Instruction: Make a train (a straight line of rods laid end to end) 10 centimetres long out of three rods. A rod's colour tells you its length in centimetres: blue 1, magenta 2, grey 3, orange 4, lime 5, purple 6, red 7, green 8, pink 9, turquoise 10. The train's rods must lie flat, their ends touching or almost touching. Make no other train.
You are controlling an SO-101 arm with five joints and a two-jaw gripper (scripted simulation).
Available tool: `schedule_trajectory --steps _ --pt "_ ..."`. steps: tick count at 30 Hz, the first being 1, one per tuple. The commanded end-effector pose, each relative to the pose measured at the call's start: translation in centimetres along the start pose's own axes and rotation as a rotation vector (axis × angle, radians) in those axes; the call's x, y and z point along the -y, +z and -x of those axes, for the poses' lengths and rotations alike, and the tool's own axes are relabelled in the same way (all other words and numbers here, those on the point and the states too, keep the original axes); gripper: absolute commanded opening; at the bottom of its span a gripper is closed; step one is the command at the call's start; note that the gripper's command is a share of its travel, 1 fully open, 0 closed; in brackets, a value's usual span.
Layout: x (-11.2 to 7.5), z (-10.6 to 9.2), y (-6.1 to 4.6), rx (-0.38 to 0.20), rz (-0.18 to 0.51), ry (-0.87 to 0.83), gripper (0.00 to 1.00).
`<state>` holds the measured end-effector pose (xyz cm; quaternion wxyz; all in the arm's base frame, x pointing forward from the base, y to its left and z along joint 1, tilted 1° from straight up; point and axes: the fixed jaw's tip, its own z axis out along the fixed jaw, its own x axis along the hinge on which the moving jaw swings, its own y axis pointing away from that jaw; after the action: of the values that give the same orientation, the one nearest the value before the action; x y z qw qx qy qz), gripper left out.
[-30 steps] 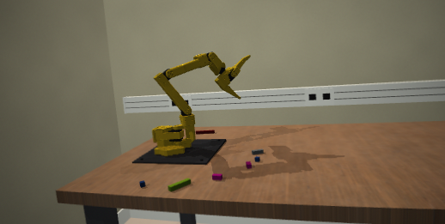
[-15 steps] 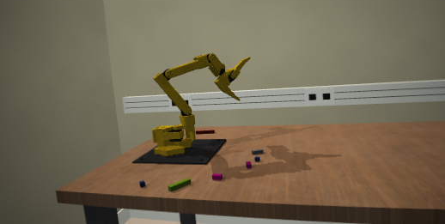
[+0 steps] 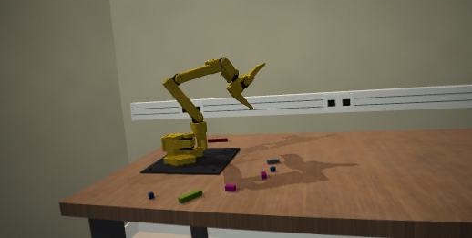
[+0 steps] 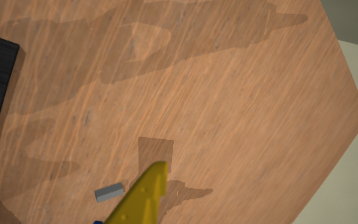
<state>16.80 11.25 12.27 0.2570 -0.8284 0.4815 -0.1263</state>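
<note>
While raised at upper centre, gripper (image 3: 250,87) jaws wide apart, holding nothing. Grey rod (image 3: 273,161), magenta rods (image 3: 263,175) (image 3: 230,188), blue rod (image 3: 272,169) flat mid-frame on table (image 3: 392,177), apart.

The arm's base plate (image 3: 157,168) sits on the table (image 3: 387,191) at its left. One rod (image 3: 218,139) lies behind the plate; six others lie right and nearer, the longest (image 3: 189,196) nearest the front edge

I see a wooden table (image 3: 387,177) carrying a black base plate (image 3: 223,160), a red rod (image 3: 217,139), a grey rod (image 3: 273,160), two blue cubes (image 3: 272,169), two magenta blocks (image 3: 230,187) and a lime rod (image 3: 189,196).
</note>
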Motion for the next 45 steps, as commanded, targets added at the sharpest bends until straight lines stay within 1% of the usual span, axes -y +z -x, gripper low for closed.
schedule_trajectory --steps 1,14,16,17,31,33,34,45 --pt "-0.1 0.0 0.1 0.001 0.004 -0.002 1.00" --pt "-0.9 -0.1 0.9 -0.002 0.049 -0.023 1.00" --pt "-0.9 -0.1 0.9 -0.002 0.049 -0.023 1.00" --pt "-0.6 0.0 0.4 -0.001 0.026 -0.011 1.00" --pt "-1.6 -0.1 0.6 -0.003 0.071 -0.032 1.00" --pt "-1.6 -0.1 0.6 -0.003 0.071 -0.032 1.00" --pt "-1.1 -0.1 0.5 -0.002 0.048 -0.020 1.00" --pt "-1.7 -0.1 1.1 -0.003 0.081 -0.036 1.00"
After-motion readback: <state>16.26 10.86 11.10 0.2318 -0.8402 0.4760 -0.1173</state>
